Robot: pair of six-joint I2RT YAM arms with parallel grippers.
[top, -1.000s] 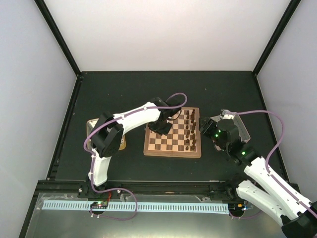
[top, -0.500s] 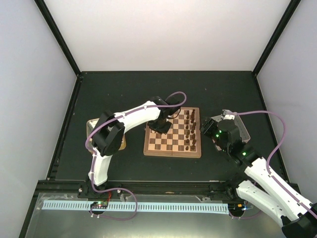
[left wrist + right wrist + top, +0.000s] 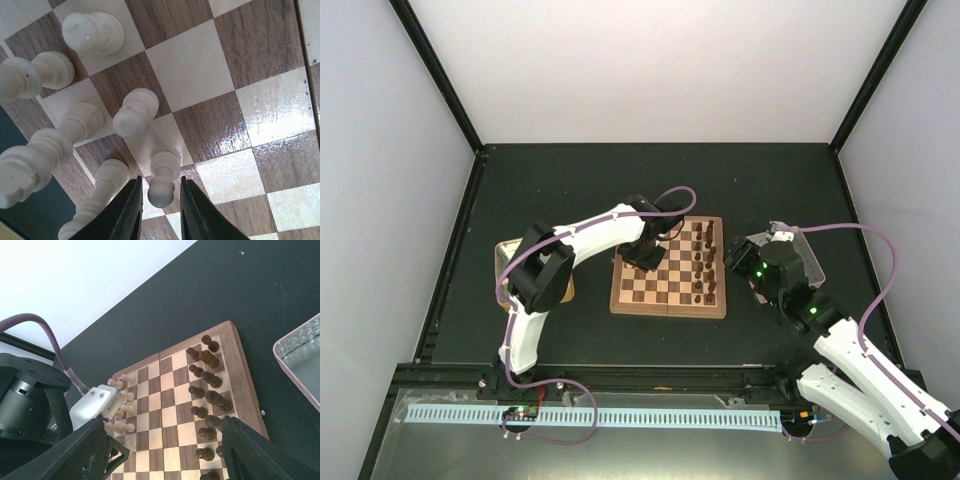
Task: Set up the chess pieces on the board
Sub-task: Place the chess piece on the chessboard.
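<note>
Left gripper (image 3: 160, 182) is low over the left side of the board (image 3: 668, 280). Its jaws stand a little parted either side of a pale pawn (image 3: 164, 167), with thin gaps both sides, so the pawn is not pinched. The pawn stands upright on the board by itself, base seemingly near the corner of a pale square rather than centred.

Main risk is the retreat. The gaps are slim, so any sideways drift on the way up lets a finger (image 3: 192, 210) clip the pawn's head and tip it.

Second risk is crowding. Another pale piece (image 3: 102, 192) stands just beside the outer face of the left finger, and another short pale pawn (image 3: 135, 112) is right behind the pawn. A wider jaw opening or a swing toward them probably knocks one over. The pale group is tight enough that one fall could take down neighbours or roll a piece off the board edge.

Right gripper (image 3: 165, 452) is wide apart and empty, hovering off the right side of the board near the silver tray (image 3: 300, 365), well apart from the dark pieces (image 3: 703, 262) lined up on the right columns. Low risk there unless it swings in while the left arm is over the board.
</note>
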